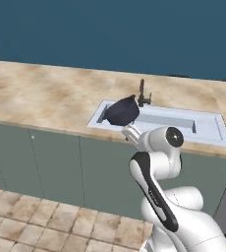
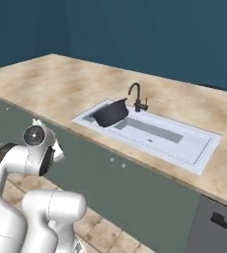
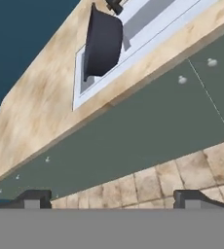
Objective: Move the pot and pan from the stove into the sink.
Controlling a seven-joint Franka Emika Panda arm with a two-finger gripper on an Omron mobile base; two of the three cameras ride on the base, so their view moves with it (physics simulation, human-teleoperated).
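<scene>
Pot (image 1: pixel 122 111), dark and deep, sits at the left end of the sink (image 1: pixel 208 129), tilted so that it leans against the basin's left wall; we see the same placement from the right base view, where the pot (image 2: pixel 110 113) rests in the near-left corner of the sink (image 2: pixel 184 143). Just behind the pot stands the thin dark faucet (image 1: pixel 142 94), rising from the basin's back rim; in the right base view the faucet (image 2: pixel 137 97) curves over toward the basin. The beige marbled counter (image 1: pixel 41 96) surrounds the sink on all sides, with grey-green cabinet fronts (image 1: pixel 46 162) below it and a tiled floor (image 1: pixel 31 216) in front.

In the hand view we look obliquely at the pot (image 3: pixel 102 43), lying in the corner of the sink (image 3: pixel 148 24), with the counter (image 3: pixel 41 112) edge and cabinet fronts (image 3: pixel 148 121) running diagonally across. The pincer (image 3: pixel 114 199) has its two dark fingertips (image 3: pixel 34 198) spread wide apart at the lower edge, with nothing between them; it hangs in front of the cabinets, well apart from the pot.
</scene>
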